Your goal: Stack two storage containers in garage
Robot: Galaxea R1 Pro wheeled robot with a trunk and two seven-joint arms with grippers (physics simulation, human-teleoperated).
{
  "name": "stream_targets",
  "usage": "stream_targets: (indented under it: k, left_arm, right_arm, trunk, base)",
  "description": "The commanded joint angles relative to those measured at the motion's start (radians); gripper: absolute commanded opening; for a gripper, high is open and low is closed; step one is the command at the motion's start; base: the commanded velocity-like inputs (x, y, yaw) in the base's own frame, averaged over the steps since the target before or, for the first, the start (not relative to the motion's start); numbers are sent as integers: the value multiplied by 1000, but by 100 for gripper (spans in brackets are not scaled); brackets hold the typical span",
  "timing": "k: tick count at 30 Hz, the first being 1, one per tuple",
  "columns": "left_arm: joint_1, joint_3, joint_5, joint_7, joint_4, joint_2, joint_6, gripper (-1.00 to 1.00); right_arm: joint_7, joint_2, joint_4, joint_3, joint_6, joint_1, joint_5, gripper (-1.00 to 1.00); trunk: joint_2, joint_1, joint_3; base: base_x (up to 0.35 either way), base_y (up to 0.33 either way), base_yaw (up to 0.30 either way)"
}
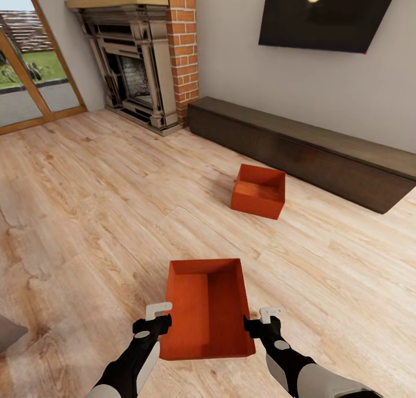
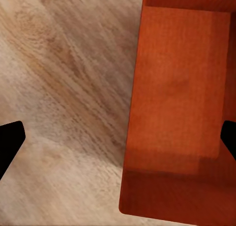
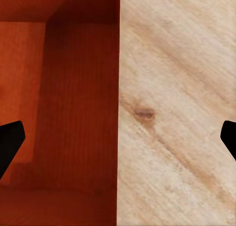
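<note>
Location: living room, wood plank floor (image 1: 86, 201). Near bin (image 1: 207, 308) sits on the planks directly ahead of the robot. Far bin (image 1: 259, 190) rests further off, just before the low dark bench (image 1: 300, 149) under the television (image 1: 326, 14).

Left gripper (image 1: 155, 319) stands over the near bin's left wall; right gripper (image 1: 266, 322) over its right wall. Both wrist views show the fingers spread wide, one each side of a wall. Contact with the wall appears absent, though the fingertips are barely in view.

Step in hand, by my judgement: first pickup. The next move calls for both grippers to descend evenly and close on opposite walls before lifting level.
</note>
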Motion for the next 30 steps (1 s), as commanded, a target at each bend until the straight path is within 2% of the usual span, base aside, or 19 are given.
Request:
stream_targets:
  k: [1, 30]
  left_arm:
    - [0, -3, 7, 6, -2, 0, 5, 100]
    - [0, -7, 6, 3, -3, 3, 6, 100]
  right_arm:
    - [-6, 0, 1, 8, -3, -1, -5, 100]
    - [-7, 0, 1, 8, -2, -1, -9, 100]
  trunk:
    - [-8, 4, -4]
    - [-211, 115, -95]
  base:
    - [0, 0, 0]
    - [0, 0, 0]
